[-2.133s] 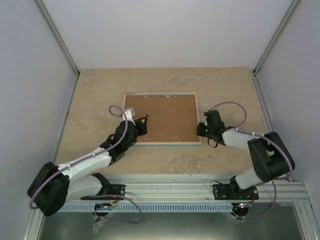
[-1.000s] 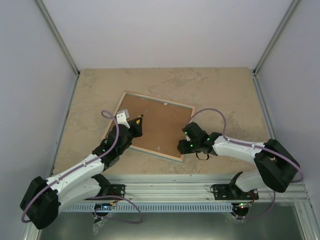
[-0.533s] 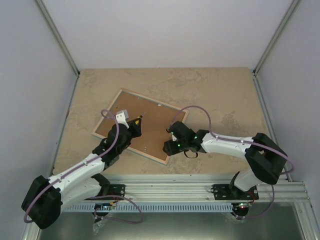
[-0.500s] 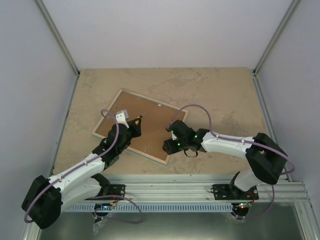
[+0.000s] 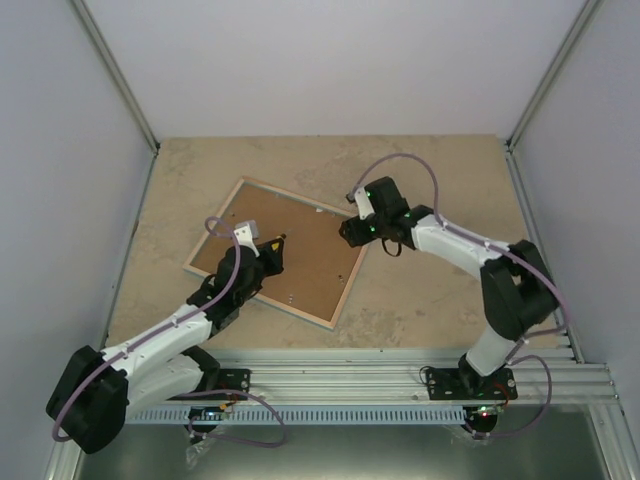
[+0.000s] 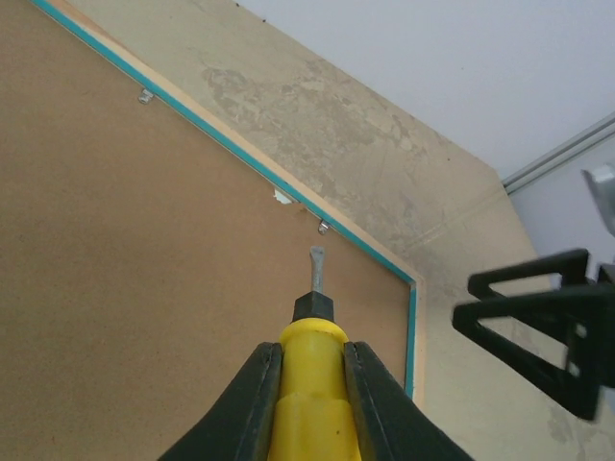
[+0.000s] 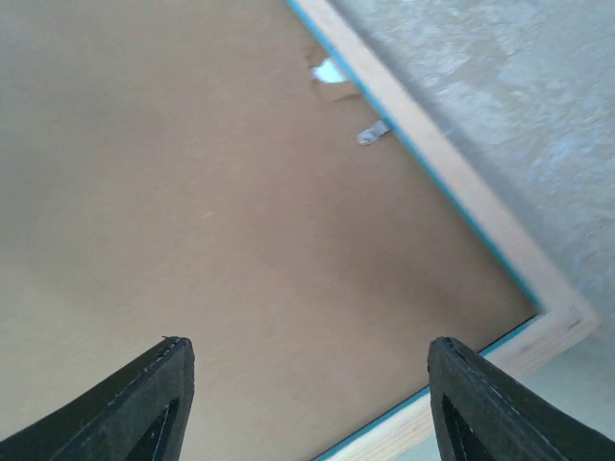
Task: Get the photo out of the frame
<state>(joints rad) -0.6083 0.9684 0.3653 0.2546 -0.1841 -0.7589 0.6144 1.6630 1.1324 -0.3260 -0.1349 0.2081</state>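
The frame (image 5: 349, 286) lies face down and turned askew on the table, showing its pale wood rim and turquoise inner edge (image 6: 222, 140). A brown backing board (image 5: 310, 255) fills it and hides the photo. Small metal tabs (image 6: 324, 227) sit along the rim. My left gripper (image 5: 270, 250) hovers over the board's middle, shut on a yellow screwdriver (image 6: 312, 394) whose tip points toward the far rim. My right gripper (image 5: 349, 231) is at the frame's right corner, its fingers (image 7: 163, 389) wide open over the backing board (image 7: 240, 240) with nothing between them. One tab (image 7: 375, 133) lies ahead of it.
The beige stone-patterned table (image 5: 440, 180) is bounded by white walls on three sides, with corner posts (image 5: 120, 80). An aluminium rail (image 5: 350, 380) carrying both arm bases runs along the near edge. In the left wrist view the right gripper (image 6: 548, 327) shows just beyond the frame's corner.
The frame turned askew, then stopped. My right gripper left its near right edge, moved up to the right corner and opened wider. The left gripper barely moved, still holding the screwdriver.
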